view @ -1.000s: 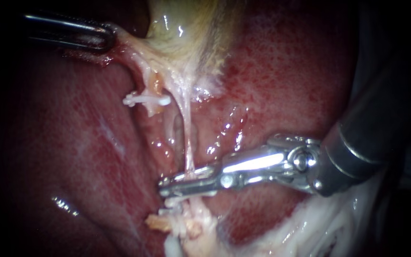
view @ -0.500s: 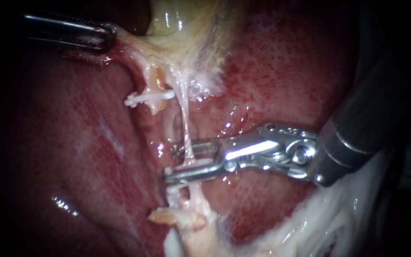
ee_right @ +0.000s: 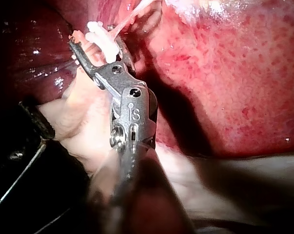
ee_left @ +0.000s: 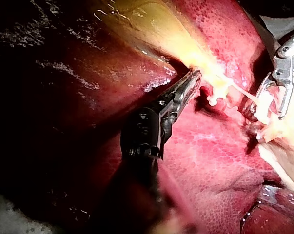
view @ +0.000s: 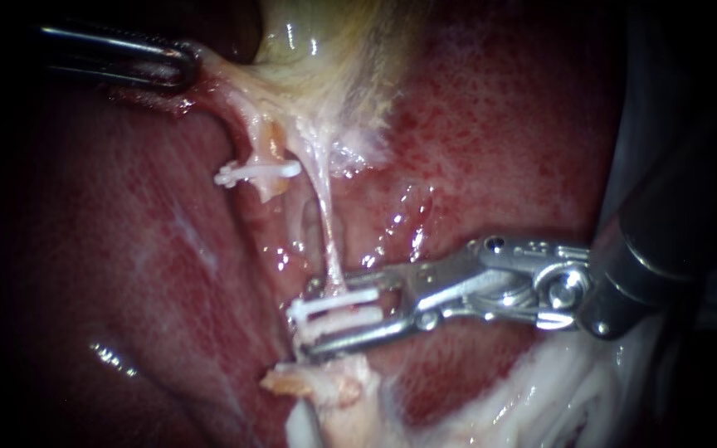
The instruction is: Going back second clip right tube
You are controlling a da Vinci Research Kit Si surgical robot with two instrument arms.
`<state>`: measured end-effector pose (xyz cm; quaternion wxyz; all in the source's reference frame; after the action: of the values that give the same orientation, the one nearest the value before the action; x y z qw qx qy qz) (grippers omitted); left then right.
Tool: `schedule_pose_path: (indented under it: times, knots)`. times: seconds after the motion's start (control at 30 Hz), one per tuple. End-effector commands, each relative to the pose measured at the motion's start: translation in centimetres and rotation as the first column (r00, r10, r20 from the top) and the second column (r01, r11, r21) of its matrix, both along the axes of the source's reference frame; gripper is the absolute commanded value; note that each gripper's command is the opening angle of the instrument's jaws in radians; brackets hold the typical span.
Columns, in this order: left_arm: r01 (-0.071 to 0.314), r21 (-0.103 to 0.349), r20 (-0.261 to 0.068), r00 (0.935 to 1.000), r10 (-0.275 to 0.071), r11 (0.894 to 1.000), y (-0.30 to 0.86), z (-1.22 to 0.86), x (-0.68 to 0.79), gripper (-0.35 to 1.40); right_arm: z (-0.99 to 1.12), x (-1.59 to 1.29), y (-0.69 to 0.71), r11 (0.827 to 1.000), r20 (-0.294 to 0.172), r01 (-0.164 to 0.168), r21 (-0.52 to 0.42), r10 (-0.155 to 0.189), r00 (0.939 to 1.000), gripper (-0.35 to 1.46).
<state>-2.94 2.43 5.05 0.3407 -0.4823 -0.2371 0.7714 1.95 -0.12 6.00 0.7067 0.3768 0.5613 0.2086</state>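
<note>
The left instrument (view: 182, 66) came in from the upper left, and its jaws were pressed together on a fold of pale tissue at the lower edge of the gallbladder (view: 325, 50). The tissue was stretched toward them. From this edge two thin strands went down over the dark red liver (view: 126, 265).

The left tube (view: 269, 153) was short and carried one white clip (view: 257, 172) across it. The right tube (view: 326, 224) was a thin pale strand that ran down to the right instrument (view: 309, 318). The jaws of this instrument were spread, one above and one below the tube. Two white clips (view: 342, 299) sat between them, across the tube, and showed as two white bars. I could not tell if the metal touched them.

Just below lay a lump of pale, yellowish tissue (view: 325, 390).

In the right wrist view the white clips were at the tips of the spread jaws.
</note>
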Motion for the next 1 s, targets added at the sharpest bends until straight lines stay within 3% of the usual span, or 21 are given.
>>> schedule_pose_path:
  times: [0.03,0.13,0.3,0.5,0.67,0.8,1.0]
  knots:
    - [0.000,0.000,0.000,1.0000,0.000,1.000,0.00,0.00,0.00,-0.35,0.02,0.00,0.01,1.000,0.002,-0.002,0.000,0.002,1.0000,0.48]
    - [0.000,0.000,0.000,1.0000,0.000,1.000,0.00,0.00,0.00,-0.35,0.09,-0.03,0.06,0.999,0.004,-0.018,-0.026,0.018,0.9998,0.48]
    - [0.000,0.000,0.000,1.0000,0.000,1.000,0.00,0.00,0.00,-0.35,0.18,-0.11,0.16,0.991,0.061,-0.043,-0.130,0.051,0.9968,0.49]
    - [0.000,0.000,0.000,1.0000,0.000,1.000,0.00,0.00,0.01,-0.35,0.03,-0.44,0.28,0.959,0.085,-0.044,-0.281,0.070,0.9940,0.50]
    - [0.000,0.000,0.000,1.0000,0.000,1.000,0.00,0.00,0.01,-0.35,-0.14,-0.81,0.39,0.922,0.108,-0.010,-0.387,0.056,0.9926,0.50]
    - [0.000,0.000,0.000,1.0000,0.000,1.000,0.00,0.00,0.02,-0.35,-0.25,-1.09,0.46,0.896,0.108,-0.003,-0.443,0.057,0.9925,0.50]
    - [0.000,0.000,0.000,1.0000,0.000,1.000,0.00,0.00,0.01,-0.35,-0.33,-1.33,0.54,0.891,0.119,0.012,-0.455,0.047,0.9917,0.50]
